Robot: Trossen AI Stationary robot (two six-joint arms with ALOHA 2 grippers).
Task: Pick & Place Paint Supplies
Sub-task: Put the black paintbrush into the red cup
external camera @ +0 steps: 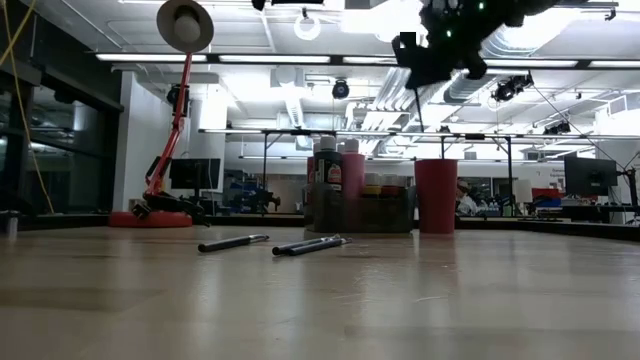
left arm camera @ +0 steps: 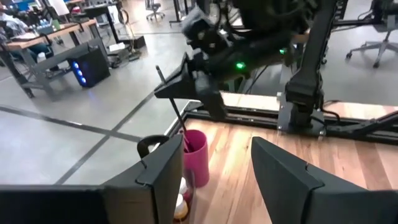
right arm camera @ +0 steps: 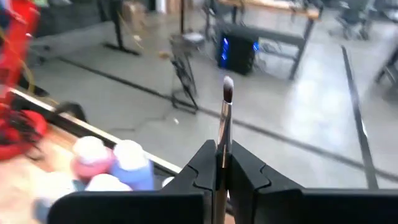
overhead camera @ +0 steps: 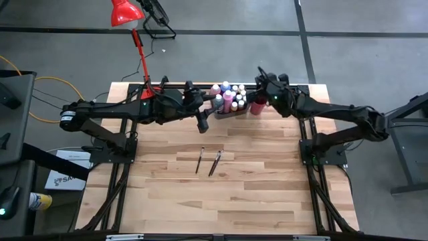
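A grey bin (overhead camera: 221, 112) full of small paint bottles (overhead camera: 227, 94) stands at the table's far edge, with the red cup (overhead camera: 257, 106) at its right end. My right gripper (overhead camera: 263, 82) hovers above the cup (left arm camera: 194, 155), shut on a thin dark paintbrush (left arm camera: 173, 102). The brush's lower end is above the cup's mouth. My left gripper (overhead camera: 204, 124) hangs open in the air just left of the bin, with nothing between its fingers (left arm camera: 155, 180). Loose paintbrushes (overhead camera: 200, 159) (overhead camera: 215, 163) lie flat on the wood mid-table. My right gripper pinches the paintbrush's handle (right arm camera: 221, 155) between its two fingers, a little below the bristles (right arm camera: 227, 87). The fingers come at it about level and lie across the handle. The brush stands roughly upright and tilted, bristles up, its lower end (left arm camera: 185, 138) above the cup's mouth.
A red desk lamp (overhead camera: 127, 13) is clamped at the far left corner, its base (external camera: 150, 215) on the table. The near half of the table (overhead camera: 221, 207) is bare wood. The room behind holds benches and chairs.
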